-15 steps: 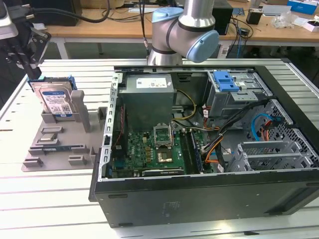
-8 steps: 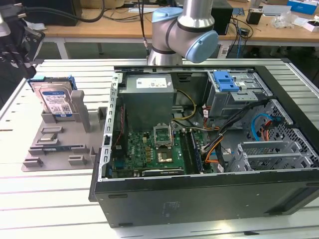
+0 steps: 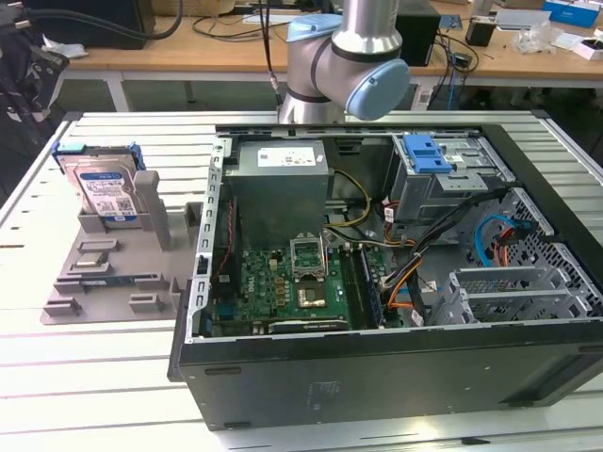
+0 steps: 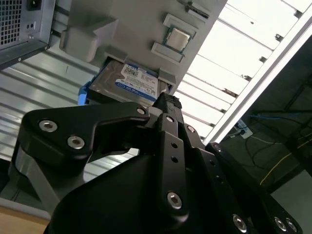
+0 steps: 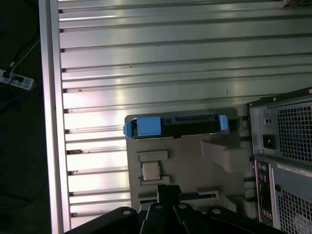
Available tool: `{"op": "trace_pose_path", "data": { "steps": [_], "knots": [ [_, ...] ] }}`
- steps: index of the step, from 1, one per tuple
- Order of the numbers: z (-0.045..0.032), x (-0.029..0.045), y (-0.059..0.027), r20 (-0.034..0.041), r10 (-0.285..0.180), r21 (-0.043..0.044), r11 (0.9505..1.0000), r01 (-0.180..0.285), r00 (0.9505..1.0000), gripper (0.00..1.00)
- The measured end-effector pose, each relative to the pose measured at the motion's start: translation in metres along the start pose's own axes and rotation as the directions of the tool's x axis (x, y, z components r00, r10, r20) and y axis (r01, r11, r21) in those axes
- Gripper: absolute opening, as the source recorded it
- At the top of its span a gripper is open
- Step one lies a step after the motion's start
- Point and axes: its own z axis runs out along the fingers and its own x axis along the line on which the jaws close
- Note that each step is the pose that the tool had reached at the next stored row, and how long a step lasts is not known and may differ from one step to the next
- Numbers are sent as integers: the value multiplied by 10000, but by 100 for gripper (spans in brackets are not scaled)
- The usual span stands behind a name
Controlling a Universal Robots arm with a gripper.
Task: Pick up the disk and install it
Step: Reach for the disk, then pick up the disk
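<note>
The disk (image 3: 105,188) stands upright on its edge in a grey holder (image 3: 113,273) on the slatted table, at the exterior view's left, beside the open computer case (image 3: 377,367). It is a silver drive with a white-and-blue label in a blue carrier. In the first wrist view the disk (image 5: 175,126) shows edge-on, with blue carrier tabs at both ends. My gripper (image 5: 168,191) hangs well above the holder (image 5: 195,161), shut and holding nothing. In the second wrist view my gripper (image 4: 167,101) reaches toward the disk (image 4: 131,83) but stays clear of it.
The case holds a grey power-supply box (image 3: 283,179), a green motherboard (image 3: 292,282), a drive cage with a blue clip (image 3: 429,151) and loose cables. A processor chip (image 5: 150,170) lies on the holder. The arm's base (image 3: 330,56) stands behind the case.
</note>
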Motion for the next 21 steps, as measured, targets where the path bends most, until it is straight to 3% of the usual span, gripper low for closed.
{"op": "trace_pose_path", "data": {
  "steps": [16,18,20,21],
  "knots": [
    [0,6,7,-2,-7,2,10000,7,10000,11],
    [0,6,7,-28,-636,-14,9980,636,9980,11],
    [0,6,7,-42,-981,-24,9952,981,9952,11],
    [0,6,7,-53,-1274,-33,9919,1273,9918,11]
  ]
}}
